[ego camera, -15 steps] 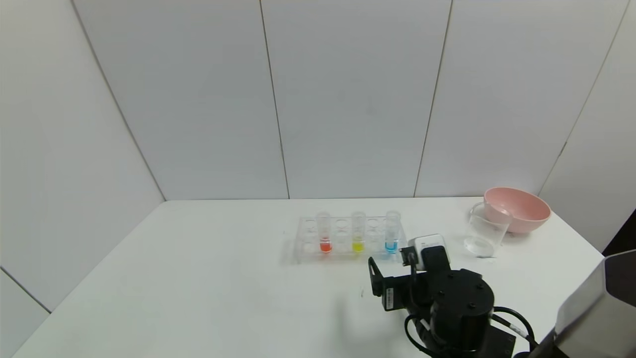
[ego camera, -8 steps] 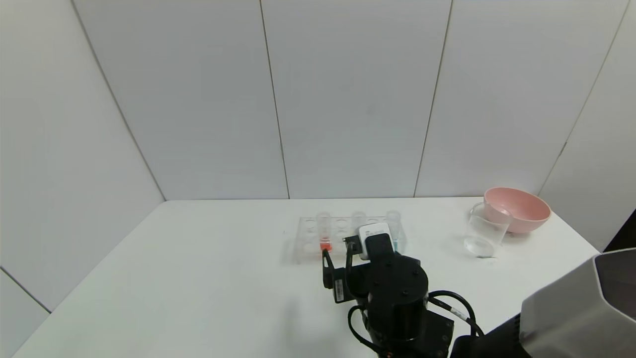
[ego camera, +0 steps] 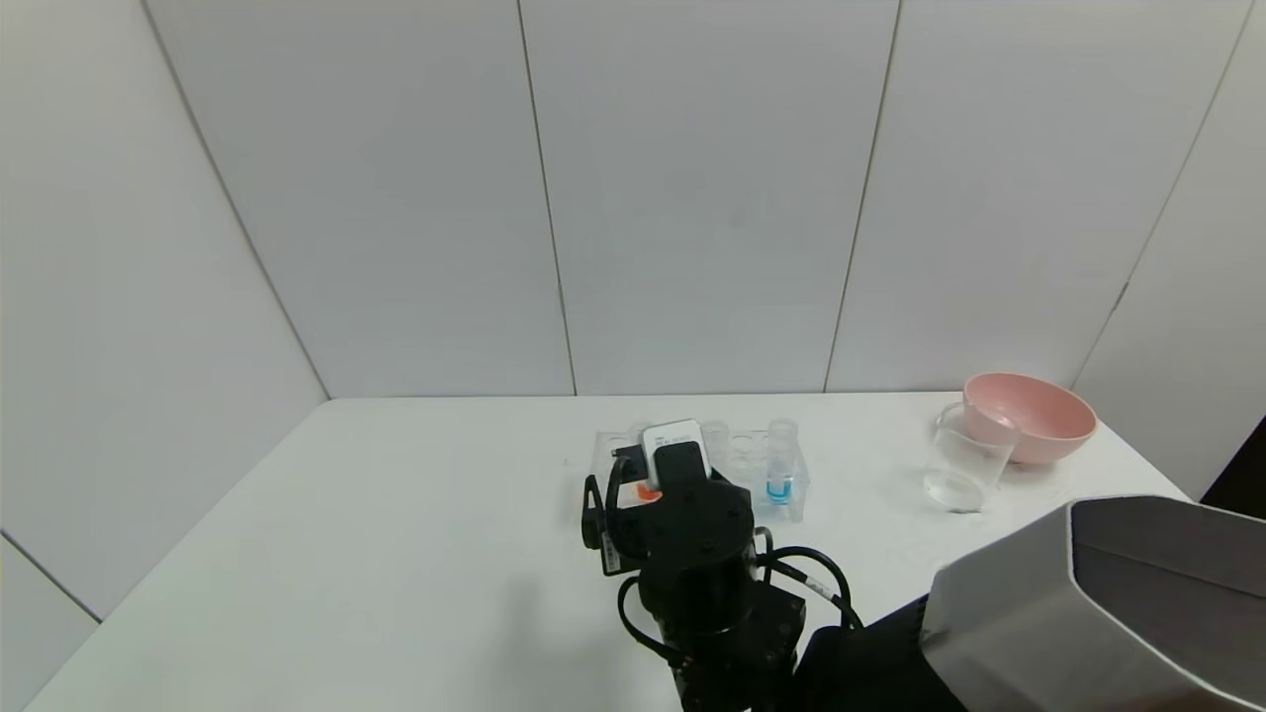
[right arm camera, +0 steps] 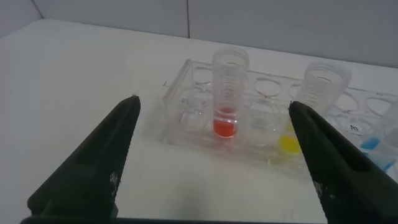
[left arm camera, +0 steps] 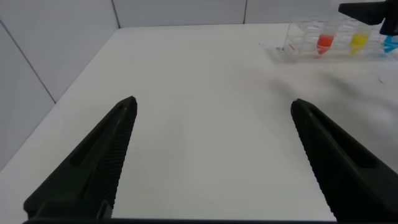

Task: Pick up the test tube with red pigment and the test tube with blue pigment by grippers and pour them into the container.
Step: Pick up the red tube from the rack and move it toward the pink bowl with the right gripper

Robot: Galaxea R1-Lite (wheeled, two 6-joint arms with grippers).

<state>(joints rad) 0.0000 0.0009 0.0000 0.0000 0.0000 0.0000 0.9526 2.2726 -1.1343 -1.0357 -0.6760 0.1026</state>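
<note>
**A:** Where does the right end effector (ego camera: 633,494) stand relative to the rack (right arm camera: 261,124)?

**B:** Just in front of the rack's left end, on the near side. Its wrist view shows both fingers (right arm camera: 93,168) spread wide apart with nothing between them, and the test tube with red pigment (right arm camera: 229,93) standing upright in the rack, centred in the gap but not yet between the fingertips.

**A:** And the other things?

**B:** The test tube with blue pigment (ego camera: 780,463) stands upright at the rack's right end; the yellow tube (right arm camera: 323,99) sits between the two, next to the red one. The container (ego camera: 964,463) is on the counter (ego camera: 396,554) well to the right of the rack, touching or just in front of the pink bowl (ego camera: 1034,415). The left end effector (left arm camera: 211,162) hangs open over bare counter, well to the left of the rack, idle.

**A:** So how should the robot handle this step?

**B:** Likely by going straight forward, keeping the red tube centred, until the fingers flank the tube's upper part above the rack's top plate. The finger on the yellow tube's side needs to slip into the gap between the tubes without nudging the neighbour. It should close gently, since the tube is smooth and narrow, then lift straight up so the tube clears its hole without dragging the rack. Tilting early would risk spilling the pigment.
</note>
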